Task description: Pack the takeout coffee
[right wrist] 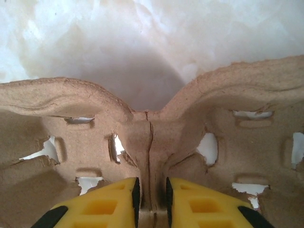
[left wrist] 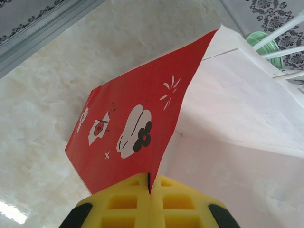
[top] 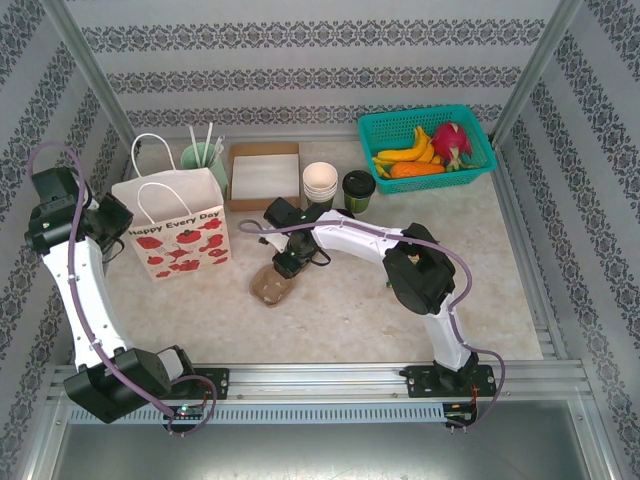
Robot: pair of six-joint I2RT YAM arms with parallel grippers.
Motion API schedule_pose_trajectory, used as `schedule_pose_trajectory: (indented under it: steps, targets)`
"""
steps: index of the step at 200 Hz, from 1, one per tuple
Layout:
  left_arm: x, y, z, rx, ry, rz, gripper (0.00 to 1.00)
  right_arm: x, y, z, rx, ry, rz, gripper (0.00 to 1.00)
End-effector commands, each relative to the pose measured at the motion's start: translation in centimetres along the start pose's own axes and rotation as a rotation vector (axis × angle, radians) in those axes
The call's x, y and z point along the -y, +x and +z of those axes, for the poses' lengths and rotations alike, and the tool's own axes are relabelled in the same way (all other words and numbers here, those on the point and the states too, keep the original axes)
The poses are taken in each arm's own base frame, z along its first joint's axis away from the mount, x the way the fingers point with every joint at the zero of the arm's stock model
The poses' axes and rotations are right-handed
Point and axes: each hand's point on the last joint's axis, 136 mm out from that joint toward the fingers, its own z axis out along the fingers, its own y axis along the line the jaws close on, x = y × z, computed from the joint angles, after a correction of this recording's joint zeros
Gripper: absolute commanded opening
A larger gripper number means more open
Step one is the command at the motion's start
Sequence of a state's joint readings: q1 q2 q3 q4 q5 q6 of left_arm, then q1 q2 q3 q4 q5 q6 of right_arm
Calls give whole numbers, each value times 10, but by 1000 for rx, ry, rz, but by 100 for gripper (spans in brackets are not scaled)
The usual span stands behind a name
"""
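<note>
Patterned wallpaper closes in a pale, marbled table [top: 340, 320]. At its back the takeout coffee [top: 358, 189] stands upright: a short dark green cup topped by a round black lid. It is just right of a stack of pale cups [top: 320, 182] and near the front left corner of a teal basket [top: 427, 147] of fruit. Neither claw touches it. The right claw [right wrist: 151, 187] is closing on the centre ridge of a brown moulded cup carrier [top: 266, 290], which lies on the table well in front of the coffee. The left claw [left wrist: 149, 183] is pinched tight on the edge of a paper bag [top: 172, 228] printed with red fruit, standing at the left near a mint-green holder [top: 203, 155] with straws.
</note>
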State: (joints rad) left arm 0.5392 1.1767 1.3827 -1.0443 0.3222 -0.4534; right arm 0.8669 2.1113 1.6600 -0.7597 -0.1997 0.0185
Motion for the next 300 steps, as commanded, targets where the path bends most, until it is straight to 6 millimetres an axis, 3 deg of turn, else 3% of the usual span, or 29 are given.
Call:
schedule_pose_trajectory:
  steps: [1,47,98,135,152,182,234,251,300]
  targets:
    - [7,13,3,-51,16,24,0,-7,-1,-2,-6,-6,-19,16]
    - [13,40,-4,-139,3,90,0,0,13,-36,52,29,62,0]
    - [32,80,-7,-222,71,94,0,34,50,-82,139,92,271,0]
    - [51,106,-1,-252,94,100,0,85,80,-119,216,236,472,0]
    - [63,114,3,-252,95,99,0,109,86,-139,285,282,591,0]
    - [89,128,5,-229,96,129,4,132,90,-166,387,312,723,0]
    - [113,174,14,-344,84,242,13,145,93,-192,461,304,814,0]
    - [116,180,13,-357,56,283,17,148,94,-199,476,318,830,0]
    - [159,196,0,-410,197,412,27,153,95,-211,503,336,849,0]
